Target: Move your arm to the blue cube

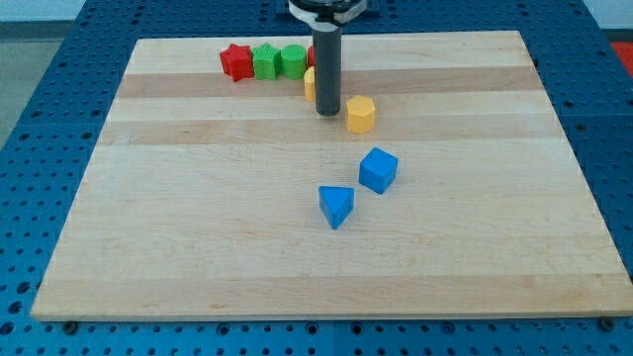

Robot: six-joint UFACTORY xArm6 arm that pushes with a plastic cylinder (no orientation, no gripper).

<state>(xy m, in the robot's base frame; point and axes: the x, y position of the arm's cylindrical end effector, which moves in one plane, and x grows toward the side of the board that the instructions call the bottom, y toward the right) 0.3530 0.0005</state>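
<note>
The blue cube (378, 169) lies on the wooden board (198, 218) a little right of centre. A blue triangular block (336, 206) lies just below and left of it. My tip (328, 113) stands above the cube toward the view's top, left of a yellow hexagonal block (361, 114). The rod hides part of a second yellow block (310, 83) behind it. The tip is apart from the blue cube by roughly two block widths.
A red star block (235, 61), a green block (265, 61) and another green block (293, 59) stand in a row near the board's top edge, left of the rod. A blue pegboard table (40, 79) surrounds the board.
</note>
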